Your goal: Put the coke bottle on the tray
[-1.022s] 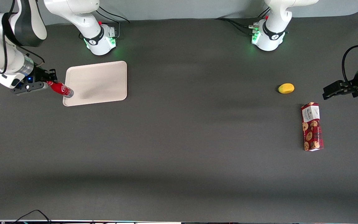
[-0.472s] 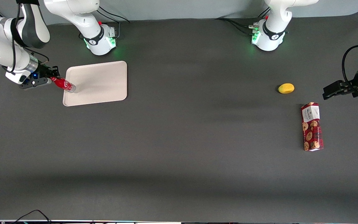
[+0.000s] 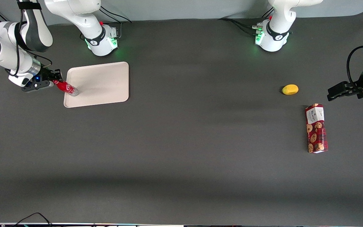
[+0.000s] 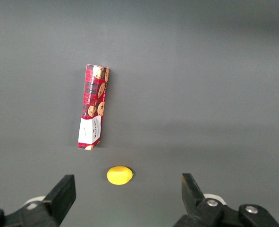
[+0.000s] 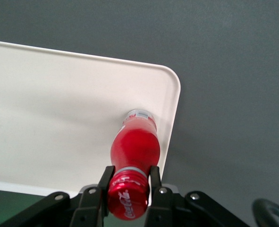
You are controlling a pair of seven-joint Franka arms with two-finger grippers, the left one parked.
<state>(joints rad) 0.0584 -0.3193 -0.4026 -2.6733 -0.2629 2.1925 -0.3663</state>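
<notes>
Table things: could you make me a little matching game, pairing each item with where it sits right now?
Things:
1. coke bottle
2. tray
3. lemon
4. cookie box

Places:
A. lying flat toward the parked arm's end, nearest the front camera of the four
B. small and yellow, beside the box, farther from the front camera
C. tilted, cap clamped in the gripper, base over the tray's corner
D. flat on the table in front of the working arm's base

Pairs: 1-C, 2-D, 3-B, 4-A
</notes>
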